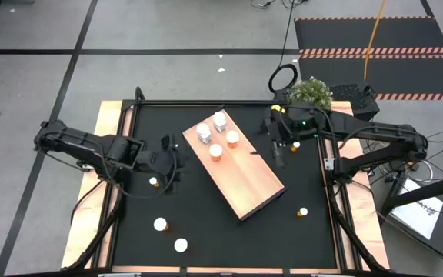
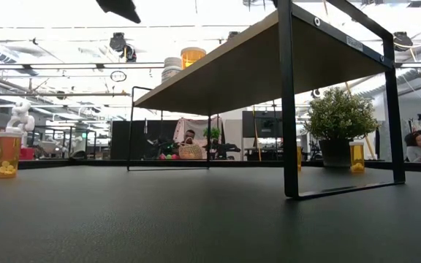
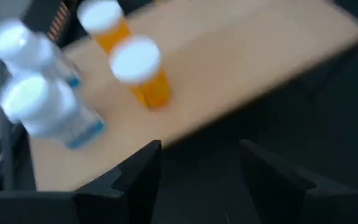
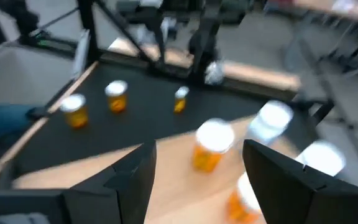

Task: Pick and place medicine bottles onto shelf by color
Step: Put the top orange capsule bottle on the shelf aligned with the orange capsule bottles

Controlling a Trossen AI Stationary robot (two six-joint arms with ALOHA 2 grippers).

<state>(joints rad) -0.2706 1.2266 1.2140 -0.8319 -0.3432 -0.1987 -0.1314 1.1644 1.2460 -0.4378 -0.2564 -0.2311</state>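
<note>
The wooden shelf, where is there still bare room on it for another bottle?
The shelf is crowded only at its far end, where two white bottles and two orange bottles stand close together. From the orange pair down to the near corner the board is bare. Both grippers look empty.

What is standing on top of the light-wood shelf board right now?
On the light-wood shelf board, four white-capped bottles stand clustered at one end: two white bottles and two orange bottles. The rest of its top is bare. The space beneath is hidden from above.
</note>
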